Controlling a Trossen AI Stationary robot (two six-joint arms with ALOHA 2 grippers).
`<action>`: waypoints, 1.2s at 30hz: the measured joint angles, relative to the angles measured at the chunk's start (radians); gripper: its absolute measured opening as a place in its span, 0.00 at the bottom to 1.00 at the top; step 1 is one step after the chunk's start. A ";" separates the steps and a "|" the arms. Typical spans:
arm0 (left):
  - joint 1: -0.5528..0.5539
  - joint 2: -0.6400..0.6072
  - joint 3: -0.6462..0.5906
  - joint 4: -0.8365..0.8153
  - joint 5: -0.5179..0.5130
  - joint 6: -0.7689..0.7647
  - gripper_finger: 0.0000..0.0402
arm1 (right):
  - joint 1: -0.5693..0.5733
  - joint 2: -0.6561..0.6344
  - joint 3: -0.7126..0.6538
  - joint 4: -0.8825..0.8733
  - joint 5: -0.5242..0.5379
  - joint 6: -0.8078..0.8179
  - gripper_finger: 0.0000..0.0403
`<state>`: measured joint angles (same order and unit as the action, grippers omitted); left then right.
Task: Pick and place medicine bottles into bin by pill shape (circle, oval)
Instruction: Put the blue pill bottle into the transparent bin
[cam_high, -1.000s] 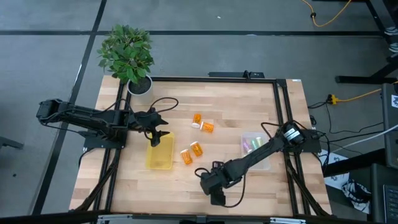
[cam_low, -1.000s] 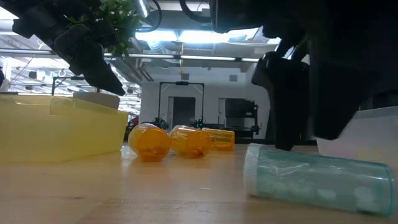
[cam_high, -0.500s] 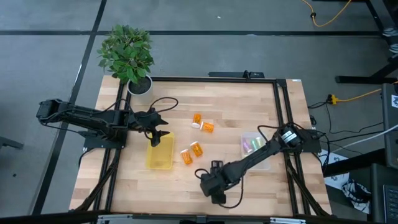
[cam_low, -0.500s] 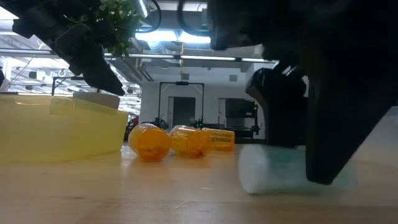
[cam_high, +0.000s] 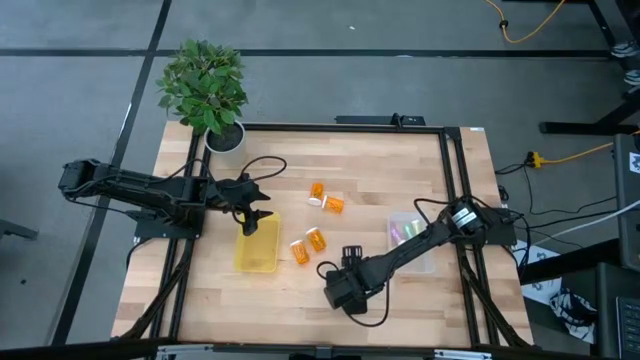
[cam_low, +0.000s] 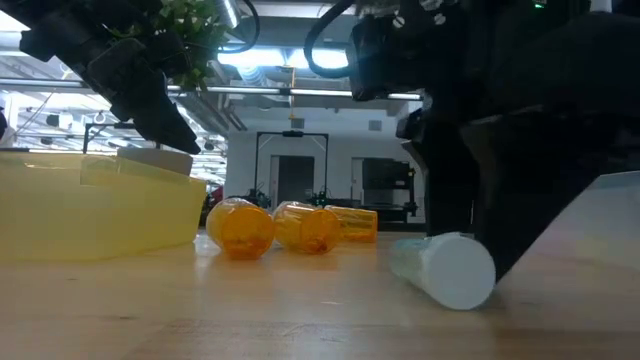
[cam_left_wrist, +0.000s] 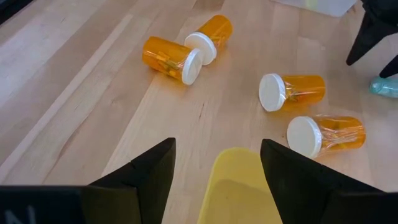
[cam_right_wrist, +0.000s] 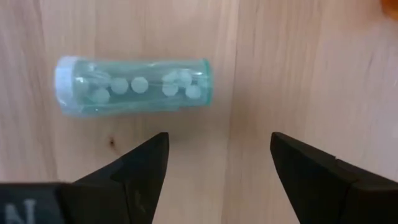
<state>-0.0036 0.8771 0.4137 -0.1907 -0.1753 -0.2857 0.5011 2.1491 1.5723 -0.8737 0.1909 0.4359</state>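
The right hand (cam_high: 345, 292) hangs low over the front middle of the worktop (cam_high: 380, 170), fingers spread wide with nothing between them. Just ahead of its fingertips, in the right wrist view, lies a pale green vial (cam_right_wrist: 134, 86) on its side, flat on the wood, with small round white pills showing through its wall. The vial lies crosswise to the hand's reach and is not yet between the fingers; whether either finger touches it cannot be told. In the low view the same vial points its white cap toward the camera, with the dark bulk of the right arm directly behind and above it.

The left hand (cam_high: 250, 222) hovers over the far edge of the yellow bin (cam_high: 257, 245), also open and empty. From its wrist camera, four orange bottles with white caps lie on their sides beyond the bin: two with caps touching (cam_left_wrist: 186, 50), farther off, and two more (cam_left_wrist: 311, 112) nearer, side by side.

The clear bin (cam_high: 412, 240) sits on the right side of the worktop, partly under the right arm, with several pastel vials inside it. The green vial lies well apart from both bins, in front of the orange bottles. A potted plant (cam_high: 205, 90) stands at the far left corner.
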 joint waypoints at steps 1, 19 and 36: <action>0.000 0.000 0.000 0.000 0.000 0.000 0.57 | 0.000 -0.002 0.000 0.004 0.000 0.000 0.70; 0.000 0.000 0.000 -0.003 0.000 0.000 0.57 | 0.047 0.011 0.157 -0.075 -0.033 -0.607 0.70; 0.000 0.000 0.000 -0.003 0.000 -0.001 0.57 | 0.002 0.068 0.156 0.000 -0.098 -0.867 0.70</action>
<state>-0.0036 0.8770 0.4137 -0.1934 -0.1749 -0.2867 0.5026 2.2169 1.7283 -0.8741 0.0926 -0.4312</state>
